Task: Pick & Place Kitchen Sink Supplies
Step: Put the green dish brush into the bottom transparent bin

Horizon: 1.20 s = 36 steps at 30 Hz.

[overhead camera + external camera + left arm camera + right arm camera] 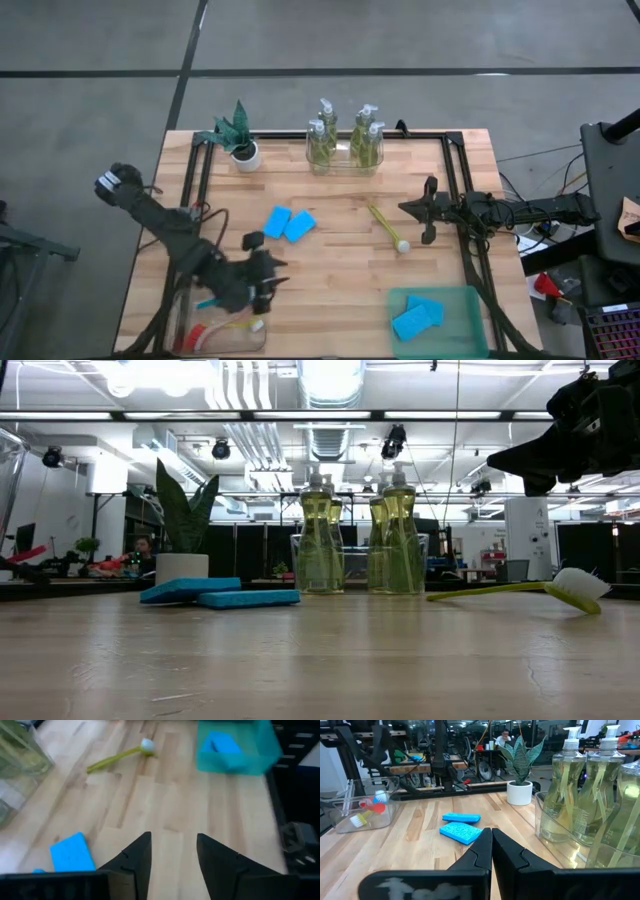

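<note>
The tabletop (330, 270) is a pale butcher-block slab with a dark frame running round it, and everything's spreading out across it. The left arm is reaching over the clear bin (215, 325) at the near-left corner, its left claw (262, 290) hanging at the bin's rim with the fingers spread apart and nothing between them, going by its own wrist view. The red, blue and yellow-handled brushes are lying in that bin, so I'm guessing it's just finishing a drop-off there.

The right arm is waiting near the right edge, right claw (428, 222) pressed together on nothing.

Over at the near-right corner the teal tub (440, 320) is holding two blue sponges (418, 318), looking soft and spongy, flat rectangles. At the far edge, around the middle, a clear tray (345, 160) is carrying the four pump bottles (345, 135), see-through plastic with yellow-green soap inside. The potted plant (238, 135) is sitting just to the left of those.

What's left loose: two more sponges (290, 223) lying side by side near the middle of the tabletop, and a yellow brush (388, 228), thin stiff handle with a white bristle head, lying flat right of centre, close to the right claw.

So the sorting's looking mostly done. Next move is probably going for that yellow brush or a loose sponge. The brush is skinny and flat on the wood, so it's going to need a low, careful pinch across the handle.
</note>
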Available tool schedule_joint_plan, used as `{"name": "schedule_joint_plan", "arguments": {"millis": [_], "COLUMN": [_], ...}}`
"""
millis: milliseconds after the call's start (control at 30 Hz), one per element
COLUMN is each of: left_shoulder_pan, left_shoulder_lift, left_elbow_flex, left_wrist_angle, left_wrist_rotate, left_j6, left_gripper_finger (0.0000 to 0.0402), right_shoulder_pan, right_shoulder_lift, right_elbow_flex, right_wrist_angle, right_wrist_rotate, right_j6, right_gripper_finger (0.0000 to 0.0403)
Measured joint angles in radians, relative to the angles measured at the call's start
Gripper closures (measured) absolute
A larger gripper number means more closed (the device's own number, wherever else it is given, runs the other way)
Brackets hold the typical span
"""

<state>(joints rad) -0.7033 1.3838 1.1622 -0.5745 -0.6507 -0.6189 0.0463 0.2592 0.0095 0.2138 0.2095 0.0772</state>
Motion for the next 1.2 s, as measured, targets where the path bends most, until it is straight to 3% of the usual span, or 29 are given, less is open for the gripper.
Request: {"name": "schedule_joint_plan", "arguments": {"millis": [167, 367, 633, 1200], "left_shoulder_pan": [0.123, 0.233, 0.333, 0.465], "left_shoulder_lift": [0.038, 0.125, 0.296, 0.64], "left_elbow_flex": [-0.001, -0.001, -0.001, 0.154], "left_wrist_angle": [0.1, 0.333, 0.629, 0.855], "left_wrist_rotate": [0.044, 0.058, 0.075, 0.039], "left_j6": [0.18, 0.477, 0.753, 0.994], "left_gripper_finger": [0.0217, 0.0169, 0.0165, 0.0165], "right_shoulder_pan": [0.0, 0.0, 0.0, 0.0], "right_shoulder_lift": [0.0, 0.0, 0.0, -0.001], "right_elbow_flex": [0.0, 0.0, 0.0, 0.0], "right_wrist_angle": [0.0, 0.0, 0.0, 0.0], "right_wrist_rotate": [0.0, 0.0, 0.0, 0.0], "right_j6": [0.0, -0.001, 0.0, -0.001], "right_gripper_finger": [0.0394, 0.0394, 0.0394, 0.0394]}}
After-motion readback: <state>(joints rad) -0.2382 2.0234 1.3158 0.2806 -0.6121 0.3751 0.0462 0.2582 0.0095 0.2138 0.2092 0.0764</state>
